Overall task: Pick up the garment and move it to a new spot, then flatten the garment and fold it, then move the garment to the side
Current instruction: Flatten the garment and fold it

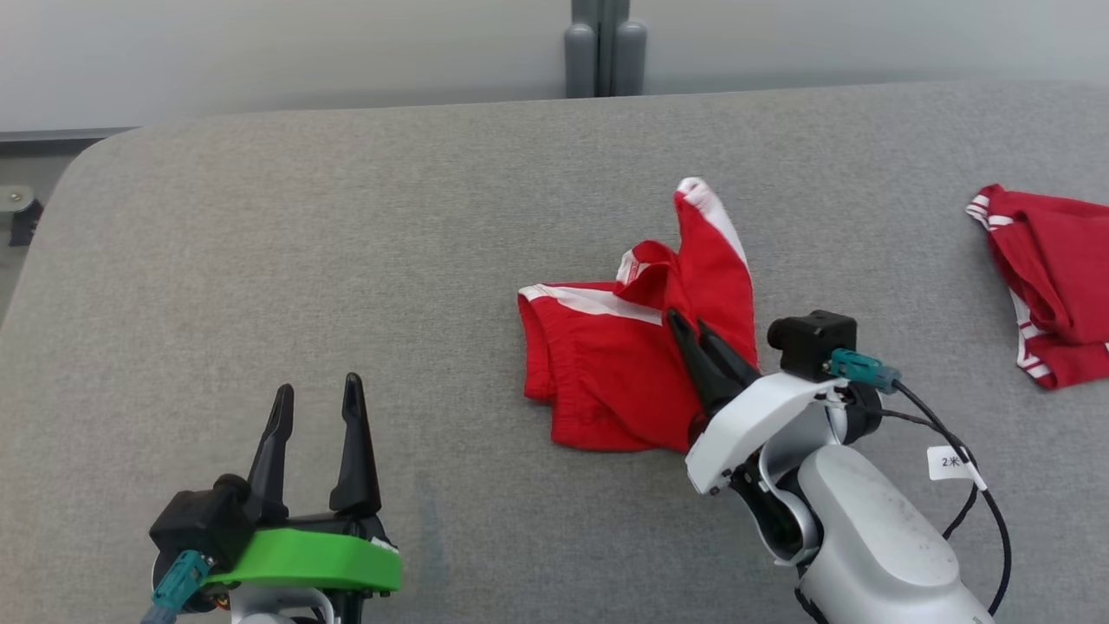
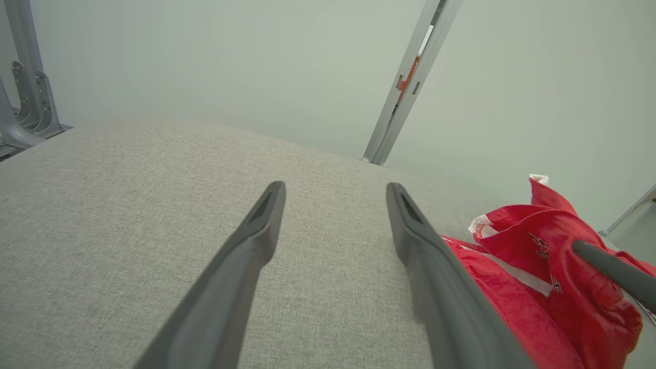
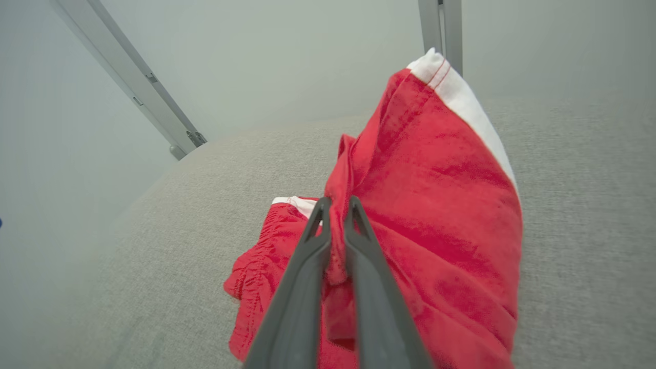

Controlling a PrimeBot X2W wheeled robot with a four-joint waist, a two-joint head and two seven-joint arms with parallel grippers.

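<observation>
A crumpled red cloth garment with white bands [image 1: 606, 364] lies on the grey fabric-covered table [image 1: 346, 260], right of its middle. The right claw [image 1: 687, 321] comes in from the garment's near right side, a fold pinched between its fingers. The left claw [image 1: 317, 386] is over the near left of the table, well apart from the garment. A second red garment with white stripes [image 1: 1057, 286] lies at the far right. A grey metal post [image 1: 605, 48] stands behind the table's far edge.

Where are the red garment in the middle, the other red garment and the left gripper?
red garment [image 1: 598, 373], head view, on its flat red lower part.
other red garment [image 1: 1057, 286], head view, on its red middle fold.
left gripper [image 1: 318, 387], head view, midway between its open fingertips.
</observation>
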